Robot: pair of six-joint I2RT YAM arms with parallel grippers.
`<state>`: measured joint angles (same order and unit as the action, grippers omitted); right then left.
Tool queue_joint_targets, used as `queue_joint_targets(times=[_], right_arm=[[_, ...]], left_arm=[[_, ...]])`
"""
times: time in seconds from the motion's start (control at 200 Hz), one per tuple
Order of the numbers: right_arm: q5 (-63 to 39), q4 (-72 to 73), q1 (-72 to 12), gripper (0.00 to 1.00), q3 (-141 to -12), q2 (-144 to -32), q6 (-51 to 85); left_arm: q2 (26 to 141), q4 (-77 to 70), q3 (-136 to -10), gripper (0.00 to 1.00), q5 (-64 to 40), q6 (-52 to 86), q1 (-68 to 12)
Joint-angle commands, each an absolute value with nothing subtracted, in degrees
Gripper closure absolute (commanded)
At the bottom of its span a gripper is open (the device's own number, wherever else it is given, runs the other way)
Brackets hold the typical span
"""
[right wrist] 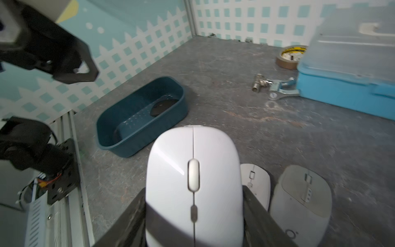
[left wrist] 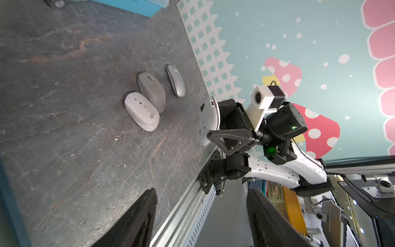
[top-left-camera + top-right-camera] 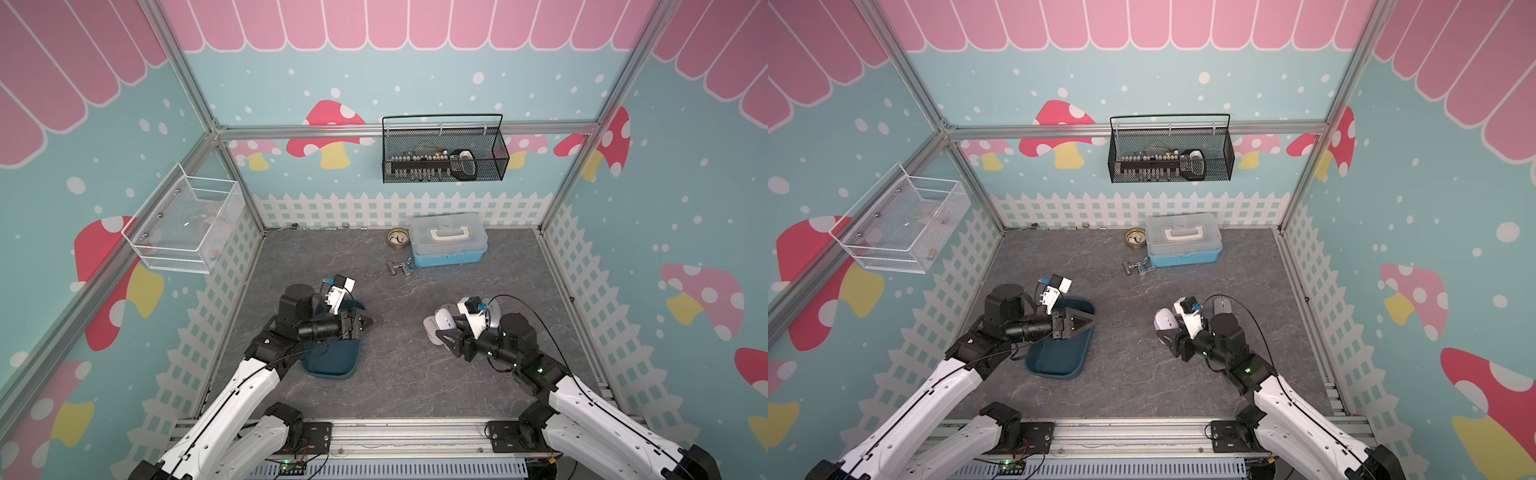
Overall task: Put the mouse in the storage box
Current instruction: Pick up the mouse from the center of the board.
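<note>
Found right tool clamped on the sides of a white oval plastic mouse, raised off the grey stone-patterned surface at scene right. Counted 3 more lying on the surface close by: white mouse, grey mouse just beside it, slim silver mouse next along. Noted dark teal shallow plastic storage box on the surface at left, well apart from the held mouse. Saw left tool above the box, fingers apart, empty.

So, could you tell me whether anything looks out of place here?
Only small things: a metal fitting and a small tool lie loose beside the light blue case; nothing looks spilled or damaged.
</note>
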<state>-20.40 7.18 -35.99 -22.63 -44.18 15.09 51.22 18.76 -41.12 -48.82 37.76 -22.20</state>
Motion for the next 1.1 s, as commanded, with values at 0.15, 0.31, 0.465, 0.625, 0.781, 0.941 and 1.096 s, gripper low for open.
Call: queue_joint_targets(times=[0.15, 0.31, 0.465, 0.625, 0.781, 0.941, 1.096], right_arm=[[-21.45, 15.24, -44.11, 0.78, -21.33, -43.87, 4.86], [-20.43, 15.68, -46.59, 0.78, -21.27, -44.06, 2.0], [-19.53, 14.74, -47.91, 0.76, -21.44, -44.99, 0.36], [-18.7, 13.95, -49.57, 0.73, -21.58, -45.78, -1.17], [-17.94, 13.46, -50.53, 0.73, -21.47, -45.62, -2.32], [-17.52, 12.53, -50.82, 0.73, -21.87, -45.31, -3.51], [-16.76, 12.73, -50.89, 0.73, -21.62, -45.35, -3.67]], left_arm=[[56.05, 17.84, -47.13, 0.27, -45.28, 38.0, -35.38], [59.54, 17.19, -48.88, 0.27, -41.53, 38.57, -42.15], [63.27, 16.68, -49.92, 0.27, -39.19, 38.99, -44.51], [66.75, 16.45, -51.47, 0.3, -37.56, 38.93, -46.16], [70.2, 16.35, -53.11, 0.38, -36.51, 38.94, -47.58], [72.44, 16.41, -53.65, 0.48, -35.74, 38.67, -49.04], [73.31, 16.35, -53.72, 0.54, -34.9, 38.76, -49.66]])
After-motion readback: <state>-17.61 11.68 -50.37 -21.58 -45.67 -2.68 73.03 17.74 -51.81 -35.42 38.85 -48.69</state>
